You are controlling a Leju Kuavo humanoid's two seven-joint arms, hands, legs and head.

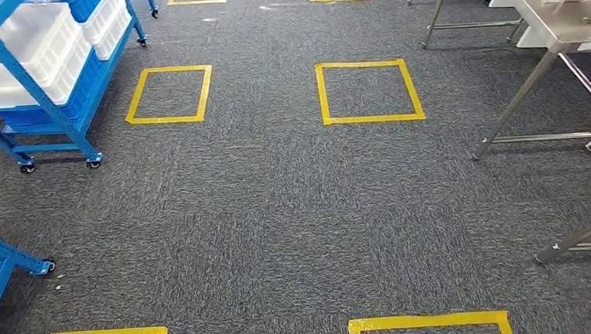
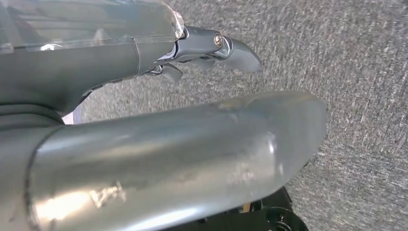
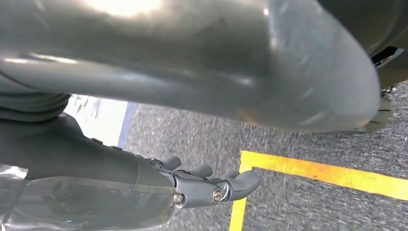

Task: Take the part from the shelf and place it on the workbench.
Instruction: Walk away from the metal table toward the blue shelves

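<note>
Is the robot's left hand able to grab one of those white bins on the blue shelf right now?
Probably not yet. The left hand hangs over bare carpet, holding nothing, while the white bins sit on the blue shelf well ahead across open floor. The way looks free, though.

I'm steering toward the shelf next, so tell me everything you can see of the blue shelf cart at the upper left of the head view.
The blue shelf cart stands on the grey carpet at the upper left. Its frame looks like blue-painted metal, with slanted uprights and small castor wheels at the foot. Its tiers slope and hold white plastic bins over blue trays. A yellow taped square lies just beside it on the floor. No part can be made out in the bins.
</note>
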